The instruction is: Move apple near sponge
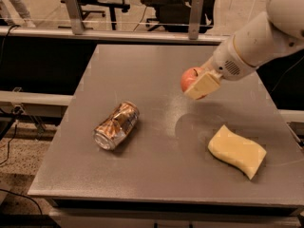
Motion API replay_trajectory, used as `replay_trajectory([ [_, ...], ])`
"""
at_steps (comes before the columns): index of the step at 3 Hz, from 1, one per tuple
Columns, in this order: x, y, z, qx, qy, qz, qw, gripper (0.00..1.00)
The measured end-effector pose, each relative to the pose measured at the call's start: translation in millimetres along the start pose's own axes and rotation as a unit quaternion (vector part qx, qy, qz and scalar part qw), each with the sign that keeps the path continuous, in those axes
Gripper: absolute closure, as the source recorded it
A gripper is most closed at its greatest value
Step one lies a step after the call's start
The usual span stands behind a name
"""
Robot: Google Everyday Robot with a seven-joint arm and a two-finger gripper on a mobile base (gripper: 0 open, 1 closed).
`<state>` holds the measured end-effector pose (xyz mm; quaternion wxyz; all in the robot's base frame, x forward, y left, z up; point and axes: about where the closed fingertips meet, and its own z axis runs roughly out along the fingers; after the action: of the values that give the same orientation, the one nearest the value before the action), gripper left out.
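The flat grey table top [142, 175], matt and faintly scuffed, carries two loose items. The white robot arm [256, 42] reaches in from 2 o'clock, and its gripper [198, 83] hangs above the surface at roughly 1 o'clock from the table's centre. The blocky pale-yellow fingers [204, 85] are drawn in narrow around the small round red-orange apple [188, 78], which is held clear of the table; a soft shadow [199, 125] lies on the surface beneath it. The thick pale-yellow foam sponge [236, 150], a slab with wavy, curved edges, lies flat at 4 o'clock, apart from the apple. The only container noted is the crushed metallic drinks can [116, 125], lying on its side at 8 o'clock with its silver end facing the near-left corner. Its body is dented and creased, printed in brown and silver. Whether anything is inside it cannot be told. Behind the far edge runs a rail [142, 30] with two upright metal posts [71, 8].
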<state>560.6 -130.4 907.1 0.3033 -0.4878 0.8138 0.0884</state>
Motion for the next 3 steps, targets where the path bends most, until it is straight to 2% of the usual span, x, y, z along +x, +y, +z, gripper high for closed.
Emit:
replay_trajectory([
  [2, 44, 35, -2, 0.008, 0.034, 0.043, 0.9985, 1.0],
  [3, 58, 45, -1, 0.01, 0.046, 0.055, 0.9974, 1.0],
])
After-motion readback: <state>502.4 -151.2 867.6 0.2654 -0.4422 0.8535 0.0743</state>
